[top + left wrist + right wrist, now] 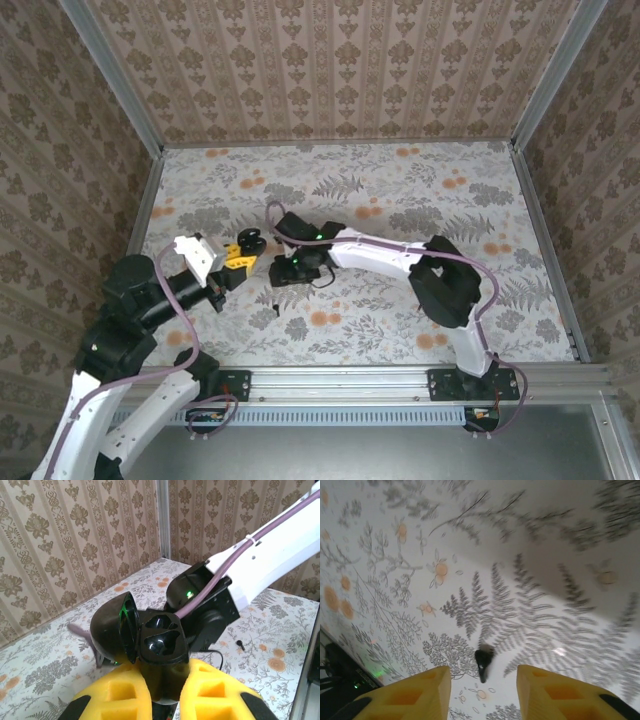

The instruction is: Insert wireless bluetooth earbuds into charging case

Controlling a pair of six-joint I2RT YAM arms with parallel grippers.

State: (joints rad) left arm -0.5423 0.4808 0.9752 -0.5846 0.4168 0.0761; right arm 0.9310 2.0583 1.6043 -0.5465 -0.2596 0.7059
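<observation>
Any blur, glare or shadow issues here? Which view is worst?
Right wrist is worst: smeared and soft, the earbud between the fingers is fuzzy, and a broad shadow covers the upper right. Left wrist: sharp, with a green glint in the open lid of the charging case. Top external: evenly lit, crisp.

1. charging case [162, 647]: glossy black, with a green glint inside the lid.
2. earbud [483, 661]: black.
3. table [420, 190]: white, with grey ferns and orange blossoms.
4. walls [330, 60]: beige stripes with brown floral motifs.
5. finger pads [125, 695]: yellow.
6. arms [380, 255]: white; cables [215, 577] purple.
</observation>
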